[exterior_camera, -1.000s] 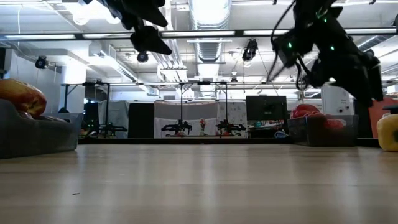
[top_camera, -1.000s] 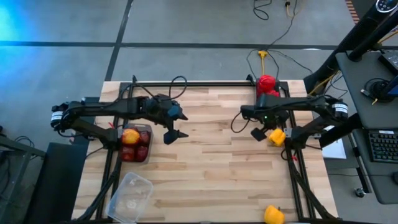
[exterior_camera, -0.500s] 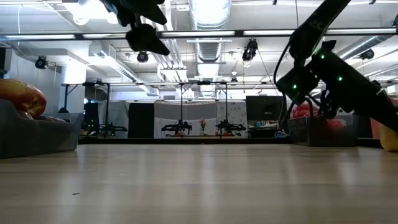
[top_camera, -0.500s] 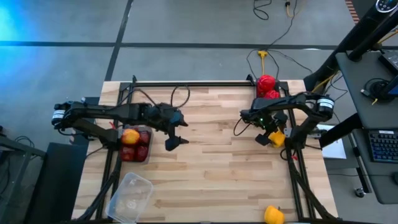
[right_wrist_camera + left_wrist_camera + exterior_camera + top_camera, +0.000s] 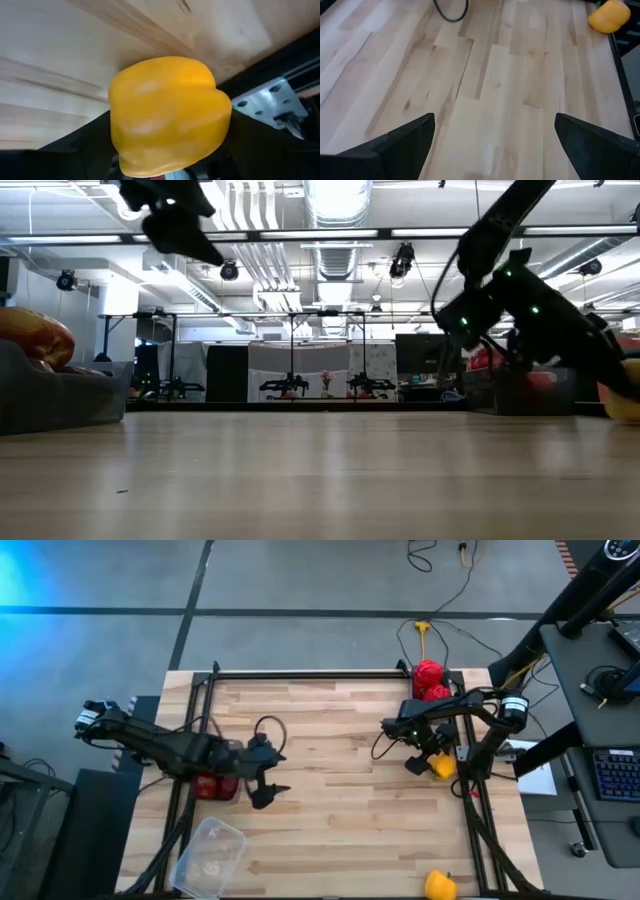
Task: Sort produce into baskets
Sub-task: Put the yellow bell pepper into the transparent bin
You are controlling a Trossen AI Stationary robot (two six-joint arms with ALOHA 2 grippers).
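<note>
Flanking a yellow pepper [image 5: 167, 117], right gripper [image 5: 428, 762] fingers; left gripper [image 5: 492, 135] spread wide, empty.

No readable text, label or number shows anywhere, as far as these views allow.

Setting: robotics lab or workshop. Evidence: wooden bench [image 5: 330, 790] in a black metal frame [image 5: 300, 674]; grey concrete floor [image 5: 300, 590] with loose cables [image 5: 440, 600]; ceiling ducts [image 5: 335, 200] and strip lights [image 5: 440, 232]; further rigs [image 5: 290, 385] stood behind.
</note>
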